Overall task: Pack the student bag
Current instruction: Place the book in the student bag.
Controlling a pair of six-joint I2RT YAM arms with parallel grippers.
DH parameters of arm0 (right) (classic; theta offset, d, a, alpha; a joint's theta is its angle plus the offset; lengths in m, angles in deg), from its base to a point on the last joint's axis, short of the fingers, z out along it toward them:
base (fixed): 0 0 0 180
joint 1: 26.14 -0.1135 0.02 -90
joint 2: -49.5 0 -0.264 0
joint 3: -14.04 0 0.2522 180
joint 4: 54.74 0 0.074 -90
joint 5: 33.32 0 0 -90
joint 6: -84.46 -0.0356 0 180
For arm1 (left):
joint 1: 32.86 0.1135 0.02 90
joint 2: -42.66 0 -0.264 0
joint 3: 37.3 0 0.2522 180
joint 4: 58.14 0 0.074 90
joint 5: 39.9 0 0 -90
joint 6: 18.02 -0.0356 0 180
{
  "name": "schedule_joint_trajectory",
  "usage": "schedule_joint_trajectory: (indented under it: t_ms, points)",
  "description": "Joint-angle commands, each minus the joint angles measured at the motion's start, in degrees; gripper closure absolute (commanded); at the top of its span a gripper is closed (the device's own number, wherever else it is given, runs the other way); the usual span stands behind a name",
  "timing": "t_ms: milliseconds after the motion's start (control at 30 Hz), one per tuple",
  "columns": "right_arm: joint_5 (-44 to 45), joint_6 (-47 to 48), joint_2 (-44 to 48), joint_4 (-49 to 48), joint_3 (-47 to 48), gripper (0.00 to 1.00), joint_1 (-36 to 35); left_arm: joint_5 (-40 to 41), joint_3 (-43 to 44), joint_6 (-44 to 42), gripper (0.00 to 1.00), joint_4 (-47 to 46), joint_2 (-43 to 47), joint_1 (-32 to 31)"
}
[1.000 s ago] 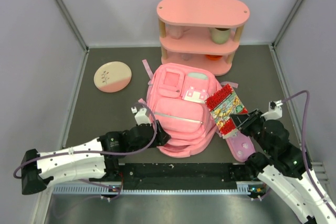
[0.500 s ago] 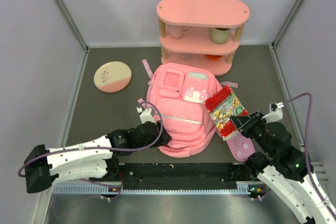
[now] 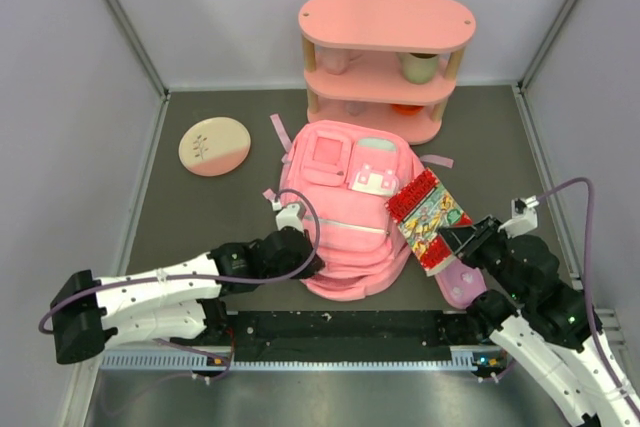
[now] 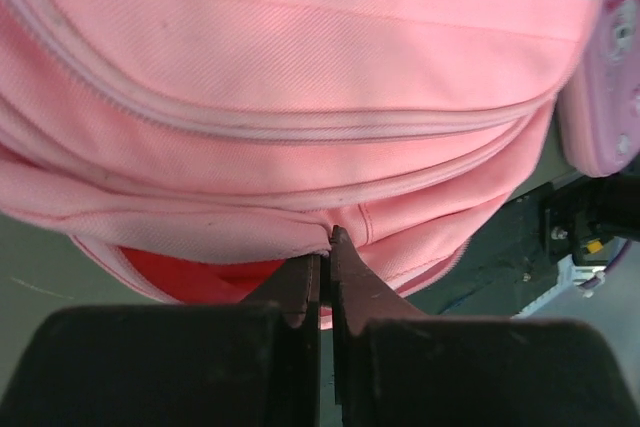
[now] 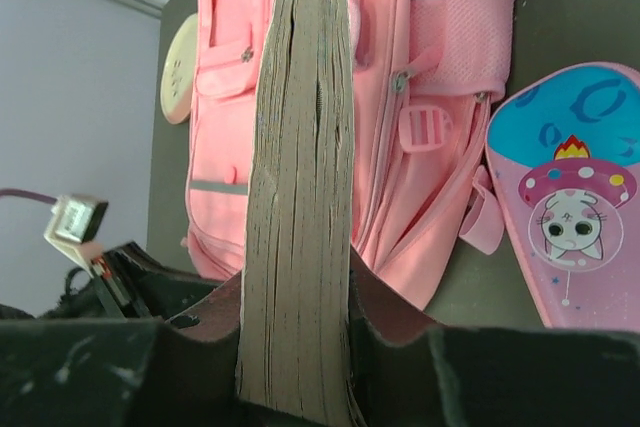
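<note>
The student bag (image 3: 345, 212) fills the middle of the surface (image 3: 190, 217), its far end just beside the pink three-tier shelf (image 3: 385, 67). Open passage runs along the left edge around the round plate (image 3: 214, 145) and into the far right corner. The pencil case (image 3: 462, 285) and the book (image 3: 428, 215), clamped in the right tool (image 3: 452, 239), crowd the bag's right side. The closed left tool (image 3: 310, 265) touches its near edge.

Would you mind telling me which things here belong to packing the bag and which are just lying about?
In the job: student bag, left gripper shut on its near edge; book, clamped in the right gripper; pencil case, probably next.
Lying about: round plate; pink shelf with its cups.
</note>
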Motion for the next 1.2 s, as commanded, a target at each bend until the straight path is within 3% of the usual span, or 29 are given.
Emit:
schedule_joint_trajectory:
  t_ms: [0,133,267,400,533,700,900,1033,1167]
  points:
    - [-5.8,2.2,-0.1,-1.3,6.5,1.00,-0.5,1.3,10.7,-8.0,1.00,-5.2,0.5,0.4]
    - [-8.5,1.6,4.3,4.1,9.5,1.00,-0.5,3.3,22.2,-14.3,1.00,-2.9,-2.6,1.7]
    - [-10.9,-0.1,8.0,7.5,13.0,1.00,-0.4,3.3,26.2,-15.7,1.00,-4.9,-4.0,3.9]
    - [-21.7,-0.9,8.1,7.5,15.9,1.00,-0.5,2.1,28.7,-15.7,1.00,-6.5,-5.5,6.7]
    - [-27.3,-2.7,9.9,7.4,17.7,1.00,-0.5,1.7,29.5,-14.2,1.00,-7.9,-6.6,8.3]
    - [-42.8,-10.2,10.2,2.6,9.4,1.00,-0.4,-2.7,29.5,-13.8,1.00,-14.5,-8.0,8.6]
    - [-46.3,-14.2,10.8,-1.2,1.2,1.00,-0.5,-5.8,31.0,-12.0,1.00,-18.1,-8.5,8.4]
    - [-42.3,-16.2,10.5,-4.8,-3.3,1.00,-0.4,-5.2,31.3,-11.2,1.00,-18.1,-7.4,7.3]
    - [-34.5,-24.1,11.0,-12.0,-10.4,1.00,-0.4,-5.8,31.1,-10.7,1.00,-18.1,-6.9,6.0]
